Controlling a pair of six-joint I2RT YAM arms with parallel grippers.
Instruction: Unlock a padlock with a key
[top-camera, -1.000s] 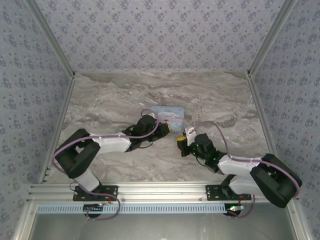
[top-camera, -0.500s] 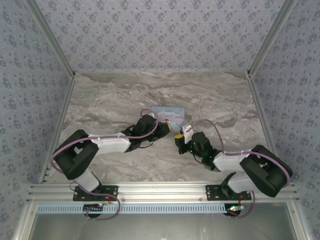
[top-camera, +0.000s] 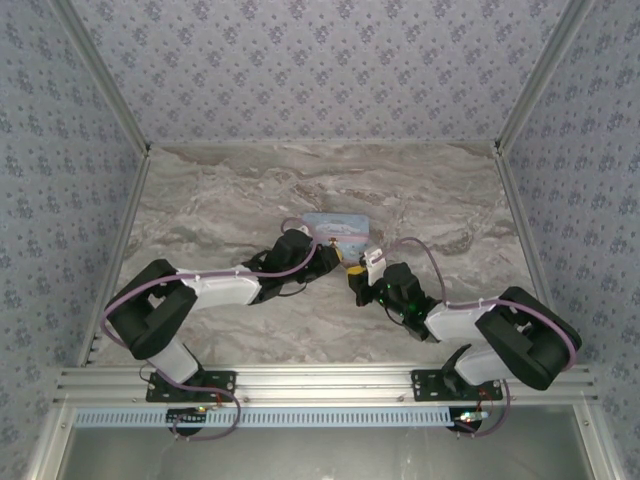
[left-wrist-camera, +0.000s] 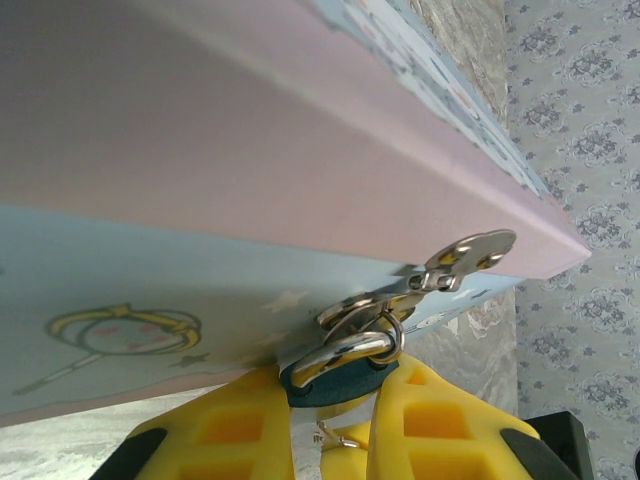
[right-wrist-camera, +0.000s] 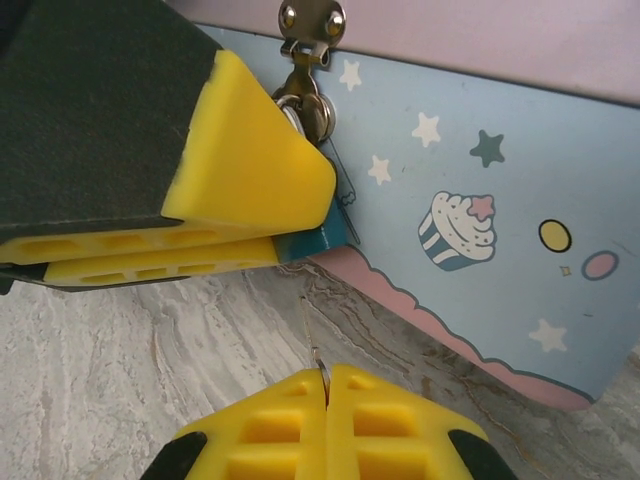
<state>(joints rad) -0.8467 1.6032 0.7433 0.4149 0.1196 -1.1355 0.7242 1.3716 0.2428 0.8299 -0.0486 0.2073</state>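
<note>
The teal-blue padlock (left-wrist-camera: 338, 381) hangs by its silvery shackle (left-wrist-camera: 345, 351) from the hasp (left-wrist-camera: 468, 250) of the cartoon-printed tin (top-camera: 336, 228). My left gripper (left-wrist-camera: 335, 405) is shut on the padlock body, one yellow pad on each side. In the right wrist view the padlock (right-wrist-camera: 322, 240) pokes out from between those pads (right-wrist-camera: 240, 170). My right gripper (right-wrist-camera: 325, 385) is shut on the slim key (right-wrist-camera: 319, 368), whose thin tip points up at the padlock from a short gap below. In the top view the left gripper (top-camera: 338, 260) and right gripper (top-camera: 358, 280) are almost touching in front of the tin.
The tin's pale blue front wall (right-wrist-camera: 500, 190) stands right behind the padlock. Marble tabletop (right-wrist-camera: 120, 380) lies below and to the left of the key. Patterned walls (top-camera: 320, 70) enclose the table.
My right gripper has edged forward with the key, closing on the padlock. The left arm has stayed put, holding the padlock.
</note>
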